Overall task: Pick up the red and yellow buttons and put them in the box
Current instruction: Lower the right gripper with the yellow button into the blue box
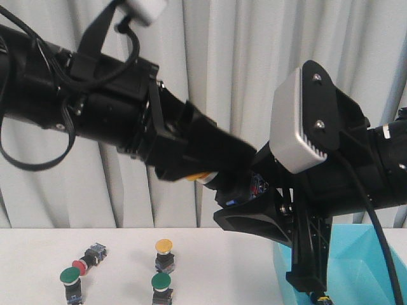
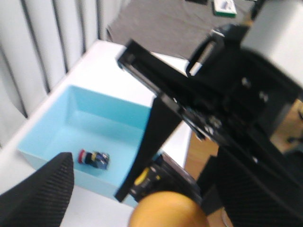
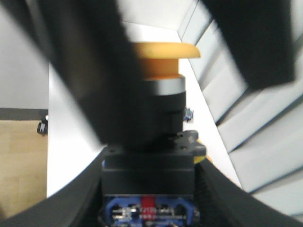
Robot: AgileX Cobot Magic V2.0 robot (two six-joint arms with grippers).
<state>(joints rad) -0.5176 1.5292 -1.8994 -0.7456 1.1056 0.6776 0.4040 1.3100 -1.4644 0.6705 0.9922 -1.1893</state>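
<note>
A yellow button hangs high above the table between both grippers. My right gripper is shut on its black body, with the yellow cap pointing away from it. My left gripper is open, with its fingers spread on either side of the cap. The turquoise box stands at the right; in the left wrist view the box holds one red button. Another yellow button stands on the table, and a red button lies on its side.
Two green-capped buttons stand near the table's front. A grey curtain hangs behind. My right arm reaches over the box's left wall.
</note>
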